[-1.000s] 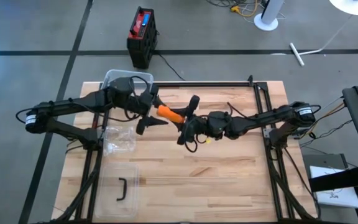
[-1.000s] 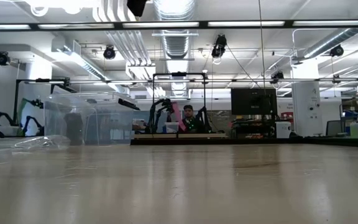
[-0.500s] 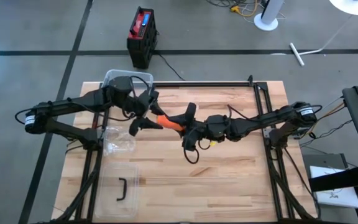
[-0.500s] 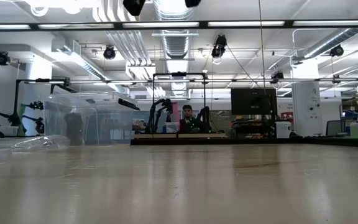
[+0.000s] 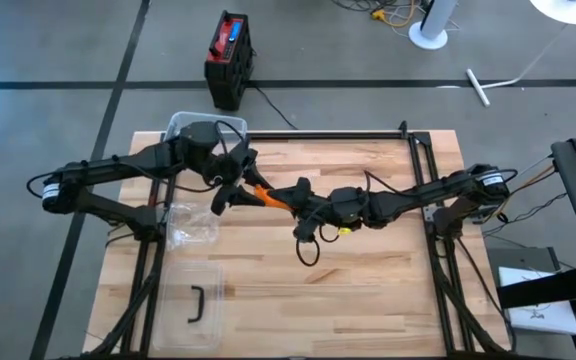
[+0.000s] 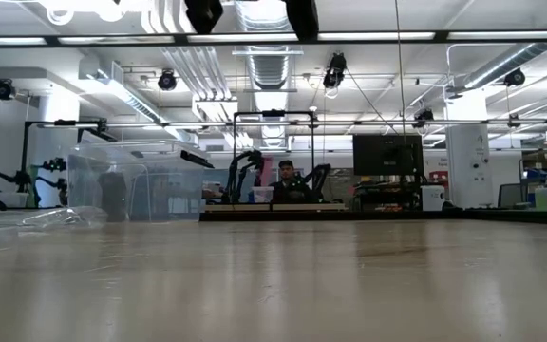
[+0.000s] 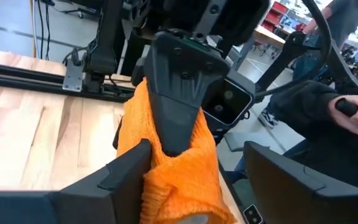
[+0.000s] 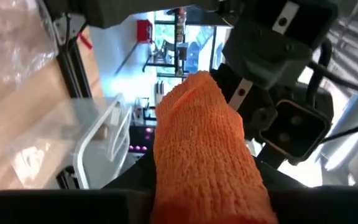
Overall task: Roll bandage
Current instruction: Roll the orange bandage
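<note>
The orange bandage (image 5: 266, 197) is a short, loosely wound roll held high above the middle of the table between my two grippers. My right gripper (image 5: 293, 197) comes from the table's right and is shut on it. My left gripper (image 5: 230, 192) comes from the left and stands open, with the roll's free end (image 7: 179, 174) between its fingers. In the right wrist view the bandage (image 8: 204, 143) sticks out ahead of my right gripper (image 8: 207, 205) toward the left one. My right gripper pinches the bandage roll between its two fingers; one finger (image 7: 179, 87) lies along the roll's side (image 7: 197, 134). The fingers point level, from the table's right. The roll is lifted clear of the table and sticks out toward the left gripper. My left gripper (image 7: 196, 149) has one finger (image 7: 129, 171) against the side of the roll's free end (image 7: 157, 177). The other finger (image 7: 278, 174) stands apart from it, with a gap showing. The fingers come about level from the table's left.
A clear plastic bin (image 5: 208, 128) stands at the table's far left, with a crumpled clear bag (image 5: 190, 225) in front of it and a clear lid with a dark handle (image 5: 193, 305) near the front left. The table's right half is bare wood (image 5: 388, 270).
My right gripper has rolled about its own pointing line with the bandage in its fingers, so the finger that stuck toward the far edge now lies lower. My left gripper has also rolled somewhat. Both have stayed in place above the table's middle.
</note>
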Controlling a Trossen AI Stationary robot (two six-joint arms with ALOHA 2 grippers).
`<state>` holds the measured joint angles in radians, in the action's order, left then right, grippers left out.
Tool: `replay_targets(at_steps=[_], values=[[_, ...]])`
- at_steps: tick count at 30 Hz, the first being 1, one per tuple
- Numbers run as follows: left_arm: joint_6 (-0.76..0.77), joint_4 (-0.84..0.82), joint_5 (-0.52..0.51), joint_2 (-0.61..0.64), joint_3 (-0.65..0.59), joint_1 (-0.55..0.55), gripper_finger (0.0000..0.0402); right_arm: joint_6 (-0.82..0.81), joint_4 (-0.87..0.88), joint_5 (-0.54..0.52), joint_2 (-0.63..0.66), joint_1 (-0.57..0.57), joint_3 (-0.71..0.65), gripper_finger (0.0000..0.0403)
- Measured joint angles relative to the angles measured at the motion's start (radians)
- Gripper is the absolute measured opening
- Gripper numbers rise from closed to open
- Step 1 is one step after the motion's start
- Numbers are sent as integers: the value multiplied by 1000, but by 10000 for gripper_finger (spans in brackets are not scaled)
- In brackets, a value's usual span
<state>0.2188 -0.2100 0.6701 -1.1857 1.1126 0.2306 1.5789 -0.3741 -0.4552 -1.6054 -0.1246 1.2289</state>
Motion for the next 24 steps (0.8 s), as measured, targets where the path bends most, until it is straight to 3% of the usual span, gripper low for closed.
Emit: replay_targets(at_steps=[7, 13, 19, 24], values=[[-44, 0, -3, -25, 2, 7, 190, 48, -2, -25, 0, 0, -1, 100], [-116, -11, -15, -30, 1, 13, 117, 26, 3, -30, 0, 1, -1, 120], [-227, -51, -41, -21, 0, 10, 31, -180, 7, -38, 2, 6, -1, 171], [-307, -79, -139, 16, 0, 7, 30, -523, 48, -43, 21, 7, 9, 226]])
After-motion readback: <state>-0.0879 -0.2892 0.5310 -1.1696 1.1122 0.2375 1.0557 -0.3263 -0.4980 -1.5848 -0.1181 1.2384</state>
